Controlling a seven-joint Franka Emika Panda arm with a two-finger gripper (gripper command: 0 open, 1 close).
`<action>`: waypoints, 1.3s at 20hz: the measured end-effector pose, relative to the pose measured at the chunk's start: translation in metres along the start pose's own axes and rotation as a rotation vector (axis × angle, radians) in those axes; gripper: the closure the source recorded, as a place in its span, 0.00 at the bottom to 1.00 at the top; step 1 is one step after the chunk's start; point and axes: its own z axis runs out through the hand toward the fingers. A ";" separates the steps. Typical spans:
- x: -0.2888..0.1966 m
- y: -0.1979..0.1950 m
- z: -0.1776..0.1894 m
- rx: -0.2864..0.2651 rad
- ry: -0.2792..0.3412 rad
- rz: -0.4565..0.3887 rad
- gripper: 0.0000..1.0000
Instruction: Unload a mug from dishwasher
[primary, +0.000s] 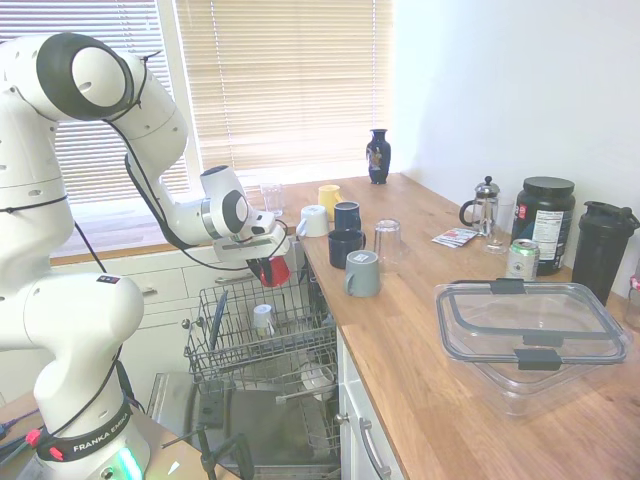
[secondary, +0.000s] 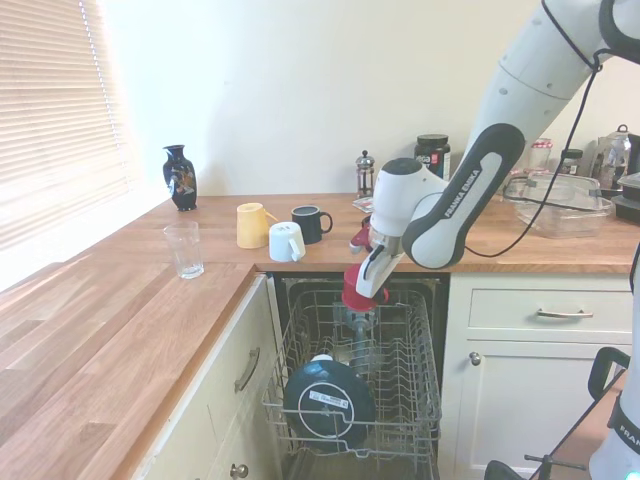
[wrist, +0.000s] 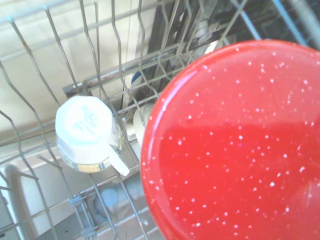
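Red speckled mug (primary: 272, 270), clamped in the jaws of the gripper (primary: 268, 262), hangs bottom-up above the wire rack (secondary: 405, 385) of the open dishwasher (primary: 262, 420), clear of it. A small white cup (wrist: 86, 134) sits inverted in the rack below, beside the wooden worktop (primary: 450, 390).

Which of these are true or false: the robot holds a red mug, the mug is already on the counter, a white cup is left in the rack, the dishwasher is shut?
1. The gripper holds the red mug: true.
2. The mug is already on the counter: false, it hangs above the wire rack.
3. A small white cup is in the rack: true.
4. The dishwasher is shut: false, it is open, rack pulled out.
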 end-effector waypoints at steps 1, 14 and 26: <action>0.002 0.001 -0.008 0.000 0.001 0.009 1.00; 0.035 0.042 -0.064 0.026 -0.042 0.186 1.00; 0.068 0.125 -0.055 0.021 -0.080 0.319 1.00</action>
